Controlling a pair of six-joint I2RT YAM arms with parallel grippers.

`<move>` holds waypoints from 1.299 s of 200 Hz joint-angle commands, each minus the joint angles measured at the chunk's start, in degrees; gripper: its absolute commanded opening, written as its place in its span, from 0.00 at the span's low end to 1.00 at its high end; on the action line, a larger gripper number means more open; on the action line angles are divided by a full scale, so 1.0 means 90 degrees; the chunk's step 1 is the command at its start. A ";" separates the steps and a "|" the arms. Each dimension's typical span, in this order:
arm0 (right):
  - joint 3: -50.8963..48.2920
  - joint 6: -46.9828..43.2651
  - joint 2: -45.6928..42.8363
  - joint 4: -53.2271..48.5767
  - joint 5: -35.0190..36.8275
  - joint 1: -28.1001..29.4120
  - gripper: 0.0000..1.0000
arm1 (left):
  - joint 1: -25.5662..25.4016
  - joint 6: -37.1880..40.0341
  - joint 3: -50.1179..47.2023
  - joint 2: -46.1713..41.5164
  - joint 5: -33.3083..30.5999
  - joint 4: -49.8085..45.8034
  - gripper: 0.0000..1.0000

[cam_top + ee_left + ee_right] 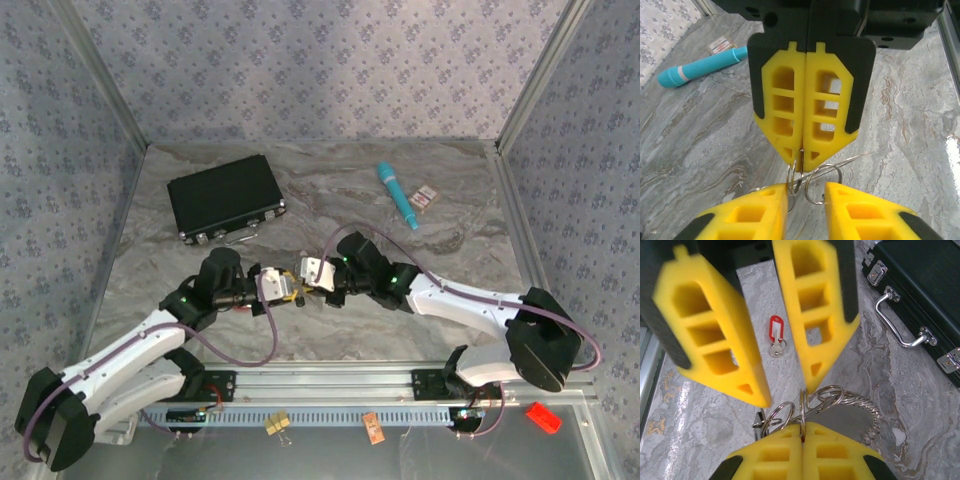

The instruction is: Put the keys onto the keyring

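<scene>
At the bottom edge of the right wrist view the right gripper (802,429) is pressed fully shut, pinching one of the small rings edge-on. That ring belongs to the keyring (862,402), whose flat metal disc with a ridged edge hangs just to the right of the fingertips, low in the frame and well above the table (695,440). Just above, the left gripper (787,395) faces it with its fingers slightly open and the rings between their tips. The tip of one finger (812,375) sits almost on top of the pinched ring, though whether it touches cannot be told. Farther up, in the middle of the frame, one key (776,342) with a red tag lies flat on the marble, apart from both grippers. A black case (920,285) fills the upper right corner, and a teal pen (398,195) lies well beyond, toward the top of the overhead view. The work in hand looks like steadying the ring for loading, with no key threaded yet. To do it well, the shut gripper should probably hold firm while the open one closes on the keyring's rings. The key is best picked up by its red tag, so the key's hole stays free to meet the ring.
</scene>
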 commanded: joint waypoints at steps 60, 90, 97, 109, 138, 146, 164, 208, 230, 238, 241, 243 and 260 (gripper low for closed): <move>0.0194 -0.0176 0.0031 -0.0079 -0.0369 0.0017 0.00 | -0.0051 0.0000 0.0093 0.0084 0.0283 0.0267 0.12; 0.0124 -0.0089 -0.0011 0.0084 -0.0418 -0.0007 0.00 | -0.0044 -0.0102 0.0098 0.0110 0.0385 0.0329 0.00; 0.0045 -0.0025 -0.0052 0.0212 -0.0441 -0.0028 0.05 | -0.0047 -0.0161 0.0090 0.0114 0.0395 0.0367 0.00; -0.0129 0.0106 -0.0101 0.0485 -0.0489 -0.0094 0.13 | -0.0052 -0.0278 0.0038 0.0116 0.0462 0.0479 0.00; -0.0357 0.0196 -0.0093 0.0890 -0.0734 -0.0188 0.16 | -0.0044 -0.0605 -0.0137 0.0170 0.0634 0.0860 0.00; -0.0384 0.0218 -0.0071 0.0934 -0.0769 -0.0201 0.16 | -0.0048 -0.0677 -0.0183 0.0165 0.0654 0.0956 0.00; -0.0431 0.0259 -0.0040 0.1058 -0.0828 -0.0227 0.14 | -0.0051 -0.0768 -0.0225 0.0155 0.0680 0.1056 0.00; -0.0502 0.0362 -0.0017 0.1269 -0.0968 -0.0299 0.00 | -0.0051 -0.0798 -0.0230 0.0185 0.0681 0.1063 0.00; -0.0509 0.0351 -0.0005 0.1232 -0.0860 -0.0329 0.00 | -0.0049 -0.0874 -0.0195 0.0099 0.0358 0.0952 0.27; -0.0509 0.0313 -0.0023 0.1170 -0.0744 -0.0339 0.00 | -0.0048 -0.0899 -0.0184 -0.0031 0.0218 0.0836 0.40; -0.0509 0.0298 -0.0029 0.1135 -0.0684 -0.0346 0.00 | -0.0047 -0.0927 -0.0184 -0.0093 0.0131 0.0799 0.44; -0.0509 0.0272 -0.0034 0.1106 -0.0641 -0.0344 0.00 | -0.0052 -0.0942 -0.0186 -0.0119 0.0081 0.0773 0.46; -0.0503 0.0070 -0.0091 0.0857 -0.0356 -0.0351 0.00 | -0.0050 -0.1369 -0.0199 -0.0643 -0.0510 0.0627 0.62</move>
